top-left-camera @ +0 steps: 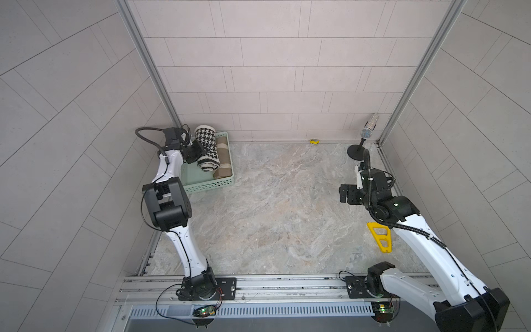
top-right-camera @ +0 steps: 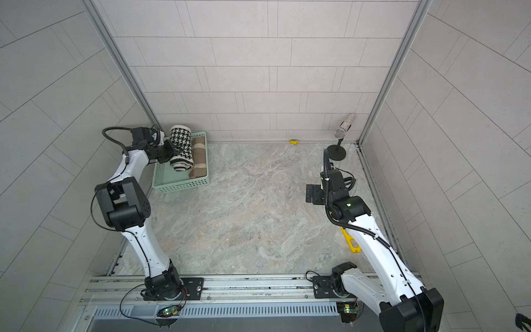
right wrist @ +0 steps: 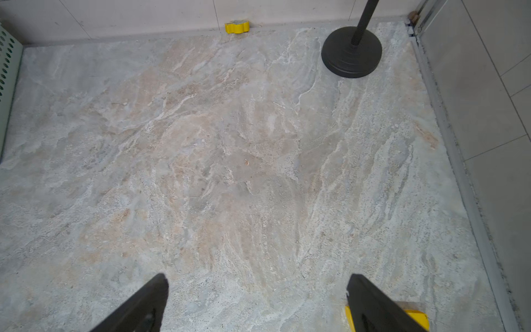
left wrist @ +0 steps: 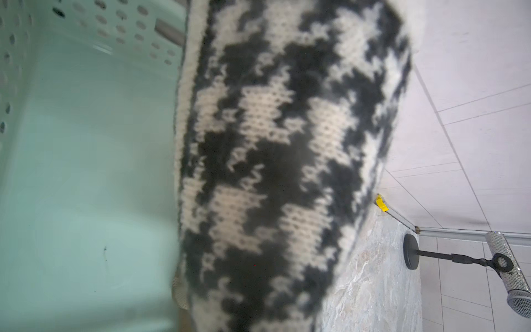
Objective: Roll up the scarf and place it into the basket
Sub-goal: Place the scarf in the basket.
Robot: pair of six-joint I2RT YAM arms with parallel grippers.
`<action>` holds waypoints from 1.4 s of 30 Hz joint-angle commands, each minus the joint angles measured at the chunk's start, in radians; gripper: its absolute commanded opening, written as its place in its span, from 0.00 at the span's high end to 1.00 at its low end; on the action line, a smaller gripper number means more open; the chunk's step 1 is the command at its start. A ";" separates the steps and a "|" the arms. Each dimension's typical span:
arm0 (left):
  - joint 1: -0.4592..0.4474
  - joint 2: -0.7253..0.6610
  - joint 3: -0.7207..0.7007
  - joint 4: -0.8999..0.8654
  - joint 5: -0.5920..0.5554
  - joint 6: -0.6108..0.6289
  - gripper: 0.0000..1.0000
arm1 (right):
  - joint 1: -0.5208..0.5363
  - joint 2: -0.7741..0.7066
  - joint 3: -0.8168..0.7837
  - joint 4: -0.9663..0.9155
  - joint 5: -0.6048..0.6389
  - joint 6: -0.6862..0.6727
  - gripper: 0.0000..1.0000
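The left end effector (top-left-camera: pixel 198 151) is clamped on the side of the rolled houndstooth scarf (top-left-camera: pixel 207 148). Its fingers are buried behind the knit, and in the left wrist view the black-and-white pattern (left wrist: pixel 273 172) fills most of the frame. The roll hangs tilted over the mint-green basket (top-left-camera: pixel 209 185) at the counter's back left corner. Its far end reaches past the basket's back rim, and its near end, showing the spiral, is over the inside. In both top views the roll lies lengthwise along a beige striped scarf (top-left-camera: pixel 224 156), also rolled, which rests in the basket against its right wall. The basket's floor (left wrist: pixel 86 143) to the other side of the roll is bare.

The right end effector (top-left-camera: pixel 343 195) hovers over the marble-patterned counter (top-left-camera: pixel 273 215) on the right side, well away from the basket. Its two fingers are spread wide with nothing between them (right wrist: pixel 257 277). Just below it lies a yellow triangular frame (top-left-camera: pixel 386 249), partly hidden by the right arm. Beyond it, in the back right corner, a glittery microphone (top-left-camera: pixel 365 132) sits on a stand with a round black base (right wrist: pixel 352 51). A small yellow block (top-left-camera: pixel 314 141) lies against the back wall.
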 commanded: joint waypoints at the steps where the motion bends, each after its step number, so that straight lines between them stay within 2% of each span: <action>1: 0.021 0.070 0.097 -0.080 0.046 0.067 1.00 | -0.003 -0.016 -0.003 -0.040 0.051 -0.002 0.00; 5: 0.033 0.183 0.190 -0.172 0.010 0.121 1.00 | -0.003 -0.011 0.003 -0.048 0.080 0.000 0.00; 12: 0.046 0.294 0.296 -0.299 -0.155 0.197 1.00 | -0.003 0.017 0.018 -0.052 0.092 0.003 0.00; 18: 0.048 0.355 0.329 -0.350 -0.270 0.170 1.00 | -0.002 0.035 0.031 -0.051 0.085 0.009 0.00; 21: 0.048 0.365 0.329 -0.355 -0.310 0.146 0.95 | -0.003 0.032 0.033 -0.051 0.088 0.009 0.00; 23: 0.049 0.366 0.330 -0.353 -0.304 0.129 0.84 | -0.002 0.030 0.031 -0.054 0.090 0.009 0.00; 25: 0.051 0.360 0.332 -0.356 -0.297 0.114 0.57 | -0.003 0.031 0.027 -0.055 0.091 0.007 0.00; 26: 0.052 0.354 0.333 -0.355 -0.299 0.107 0.48 | -0.003 0.031 0.026 -0.055 0.091 0.007 0.00; 28: 0.053 0.330 0.330 -0.353 -0.296 0.101 0.36 | -0.002 0.033 0.025 -0.056 0.088 0.007 0.00; 30: 0.051 0.298 0.324 -0.348 -0.300 0.098 0.32 | -0.002 0.034 0.023 -0.056 0.085 0.010 0.00; 36: 0.052 0.192 0.293 -0.339 -0.358 0.085 0.10 | -0.003 0.032 0.031 -0.042 0.079 0.004 0.00; 40: 0.054 0.115 0.252 -0.322 -0.401 0.065 0.00 | -0.002 0.028 0.031 -0.040 0.083 -0.001 0.00; 42: 0.055 0.082 0.245 -0.320 -0.409 0.063 0.00 | -0.003 0.026 0.027 -0.040 0.090 -0.002 0.00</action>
